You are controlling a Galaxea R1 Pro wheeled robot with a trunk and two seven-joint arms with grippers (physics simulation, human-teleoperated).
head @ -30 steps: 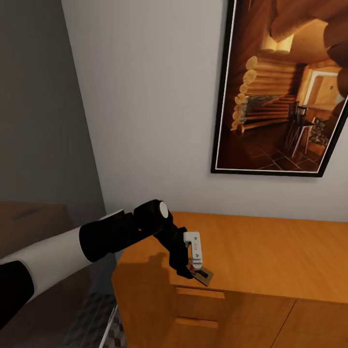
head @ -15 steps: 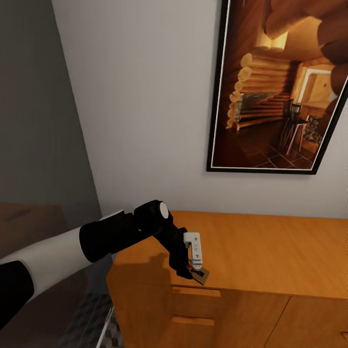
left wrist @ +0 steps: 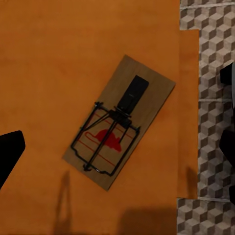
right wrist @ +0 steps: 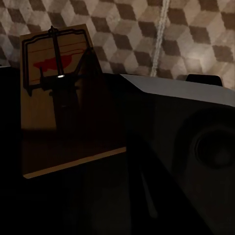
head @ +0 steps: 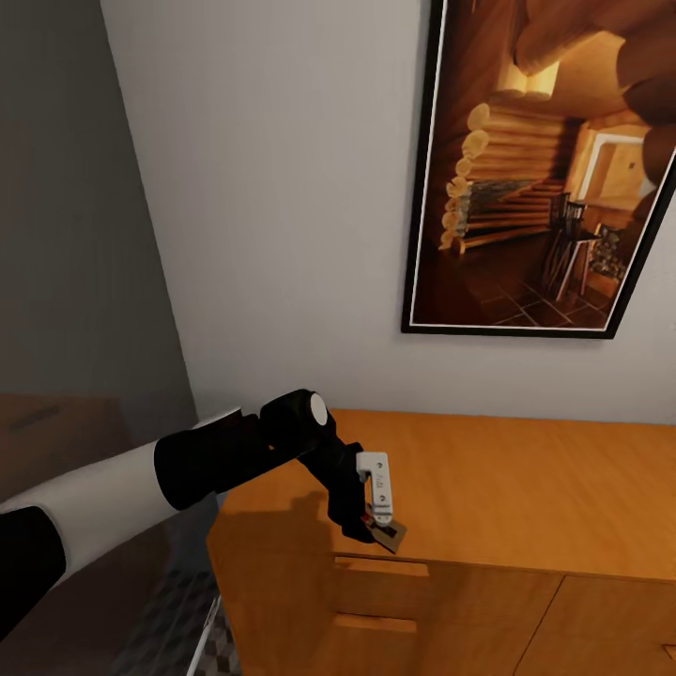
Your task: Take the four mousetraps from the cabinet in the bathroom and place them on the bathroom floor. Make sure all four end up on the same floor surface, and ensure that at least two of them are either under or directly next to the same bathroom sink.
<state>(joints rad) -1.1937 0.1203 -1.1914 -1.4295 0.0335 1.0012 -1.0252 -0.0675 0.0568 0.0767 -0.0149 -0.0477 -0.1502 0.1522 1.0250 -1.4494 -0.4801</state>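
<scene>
the left gripper (head: 376,526) hangs just above a mousetrap (head: 390,535) lying flat on top of the orange-brown cabinet (head: 526,488), close to its front edge and above the drawer handles (head: 380,568), with a framed cabin picture (head: 545,169) on the wall behind. in the left wrist view that mousetrap (left wrist: 120,122) lies at a slant on the wood with its dark spring bar up, and the fingers stand apart, clear of the board and holding nothing, one dark tip (left wrist: 10,152) showing at the frame's side. the right wrist view has a second mousetrap (right wrist: 61,95) held up close against the cube-patterned bathroom floor (right wrist: 161,34) (it seems pinched in the right gripper, though the fingers are lost in shadow and their state cannot be told). to lift the cabinet-top trap cleanly, the left wrist would likely need turning so the fingers square up with the board's long edges, then lowering until the tips bracket the wood rather than the wire, since a flat board near an edge may skid off.
</scene>
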